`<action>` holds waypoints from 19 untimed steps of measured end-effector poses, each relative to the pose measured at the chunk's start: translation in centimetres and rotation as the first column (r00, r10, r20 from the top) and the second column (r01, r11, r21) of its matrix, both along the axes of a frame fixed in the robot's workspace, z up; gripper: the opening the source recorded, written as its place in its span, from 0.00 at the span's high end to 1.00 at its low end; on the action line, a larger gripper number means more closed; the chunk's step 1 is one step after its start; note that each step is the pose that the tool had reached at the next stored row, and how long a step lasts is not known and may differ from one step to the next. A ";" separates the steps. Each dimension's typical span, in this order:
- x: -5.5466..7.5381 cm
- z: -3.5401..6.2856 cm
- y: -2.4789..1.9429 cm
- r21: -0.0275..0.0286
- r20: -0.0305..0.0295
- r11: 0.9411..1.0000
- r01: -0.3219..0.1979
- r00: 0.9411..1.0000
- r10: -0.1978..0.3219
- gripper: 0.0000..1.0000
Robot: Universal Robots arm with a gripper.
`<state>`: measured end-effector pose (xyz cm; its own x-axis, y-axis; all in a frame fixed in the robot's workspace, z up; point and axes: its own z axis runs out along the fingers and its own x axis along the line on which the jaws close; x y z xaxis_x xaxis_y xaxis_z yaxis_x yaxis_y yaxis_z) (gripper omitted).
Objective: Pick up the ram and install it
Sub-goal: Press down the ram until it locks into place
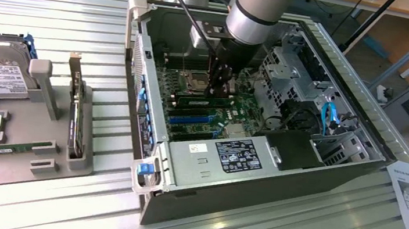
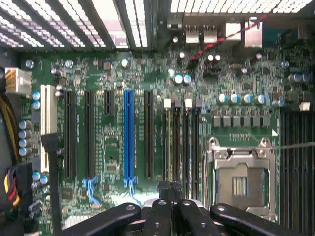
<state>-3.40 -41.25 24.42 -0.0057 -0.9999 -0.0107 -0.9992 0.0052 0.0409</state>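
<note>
Gripper (image 1: pixel 222 84) is down inside the case (image 1: pixel 356 151), jaws clenched over the motherboard (image 2: pixel 113 147). Ram (image 1: pixel 204 99) sits in a slot right under the fingers, at 6 o'clock from the CPU socket (image 1: pixel 196 78) in the exterior view (can't tell if it's still gripped).

ribbed shiny metal table (image 1: pixel 61 9), glossy green motherboard (image 2: pixel 113 147)

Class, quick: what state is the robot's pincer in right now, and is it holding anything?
Pincer: closed, down inside the computer case over the motherboard's slots; whether it grips the ram cannot be told.
</note>
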 end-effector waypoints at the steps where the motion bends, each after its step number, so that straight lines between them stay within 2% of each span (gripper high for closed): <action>1: -0.2 0.00 0.00 0.000 0.000 1.000 0.000 1.000 0.000 0.89; 19: -0.5 -0.45 0.00 0.000 0.000 1.000 0.000 1.000 0.000 0.89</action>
<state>-3.87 -41.25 23.97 -0.0056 -0.9999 -0.0106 -0.9992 0.0052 0.0408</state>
